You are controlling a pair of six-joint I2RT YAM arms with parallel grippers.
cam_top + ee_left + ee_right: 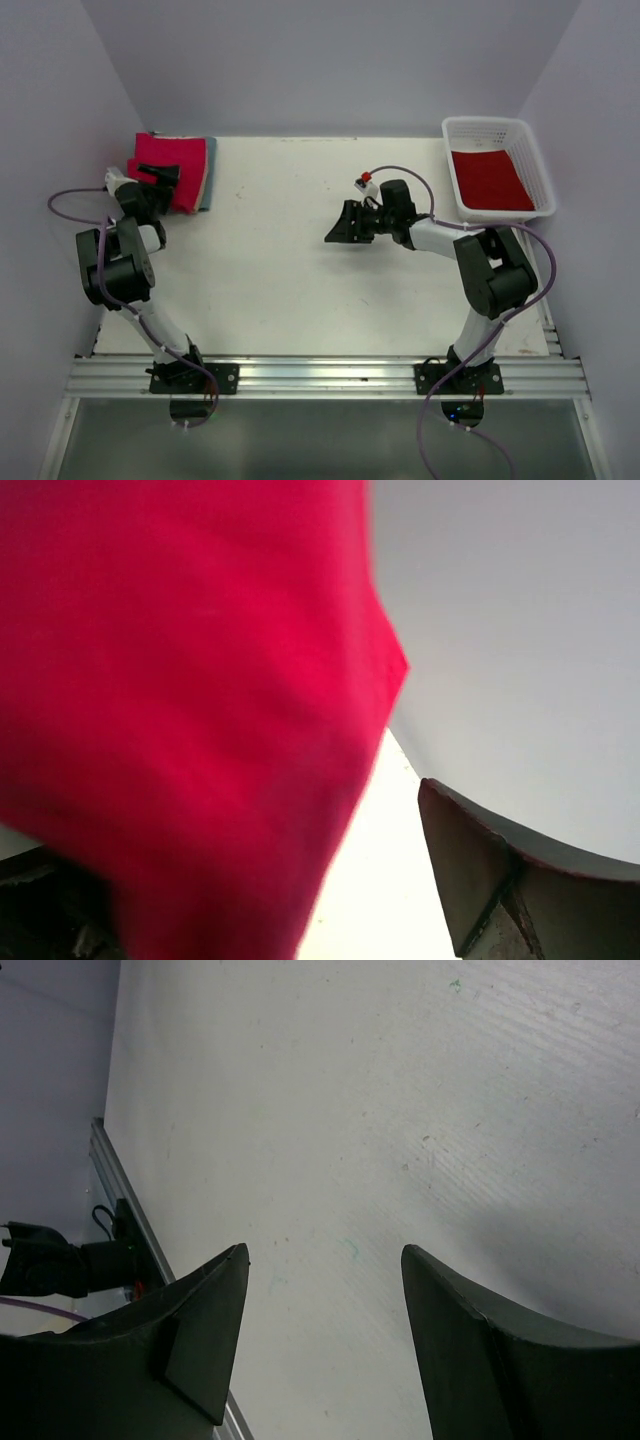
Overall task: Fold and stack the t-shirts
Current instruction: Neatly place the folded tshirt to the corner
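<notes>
A folded bright red t-shirt (172,162) tops a stack at the far left of the table. A blue-grey shirt edge (210,170) shows under its right side. A thin tan shirt edge shows between the two. My left gripper (162,178) is at the stack's near edge. In the left wrist view the red cloth (190,700) fills the left and hides one finger. The other finger (480,880) stands well apart from it, so the left gripper (330,815) is open. My right gripper (336,232) is open and empty over bare table mid-table, with jaws wide in its wrist view (324,1252). Another red shirt (490,180) lies in the basket.
The white lattice basket (536,170) stands at the back right corner. The grey enclosure walls close in the table at left, back and right. The metal rail (320,378) with both arm bases runs along the near edge.
</notes>
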